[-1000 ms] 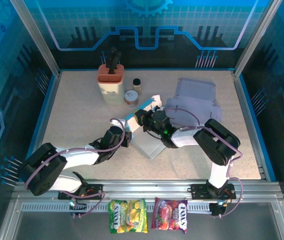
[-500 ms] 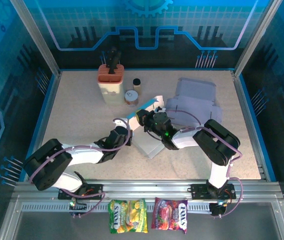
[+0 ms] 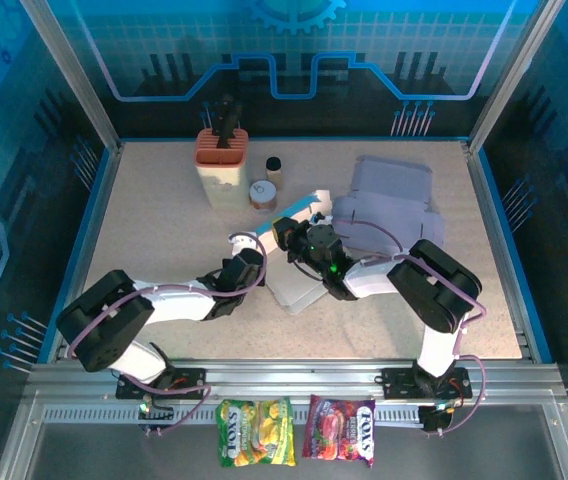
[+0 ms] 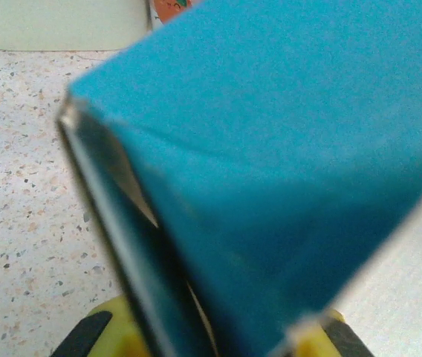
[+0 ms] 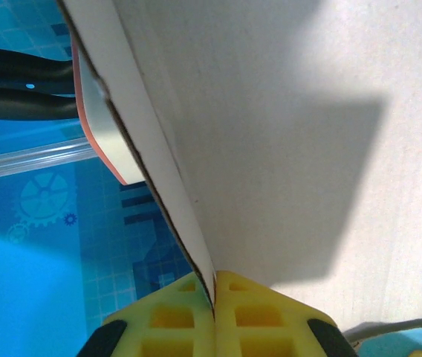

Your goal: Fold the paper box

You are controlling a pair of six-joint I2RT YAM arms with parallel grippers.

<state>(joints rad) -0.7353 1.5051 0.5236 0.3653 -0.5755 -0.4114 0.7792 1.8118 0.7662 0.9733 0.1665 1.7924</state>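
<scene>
The paper box (image 3: 299,285), blue outside and white inside, lies partly folded at the table's middle with a blue flap (image 3: 304,206) standing up. My left gripper (image 3: 256,252) is at its left side. In the left wrist view the blue panel (image 4: 285,149) runs down between the yellow fingertips (image 4: 111,335), and the left gripper (image 4: 211,327) is closing on it. My right gripper (image 3: 286,232) is at the box's far edge. In the right wrist view the right gripper (image 5: 215,294) is shut on the thin edge of a white panel (image 5: 285,111).
A cream knife block with an orange top (image 3: 221,165) stands at the back left, with a small can (image 3: 262,194) and a dark bottle (image 3: 274,165) beside it. Flat lavender box blanks (image 3: 389,200) lie at the back right. Two snack packets (image 3: 255,432) sit on the front rail.
My left gripper has moved only a little and is closing on the blue panel. The box has shifted slightly. The right gripper has kept its hold.
</scene>
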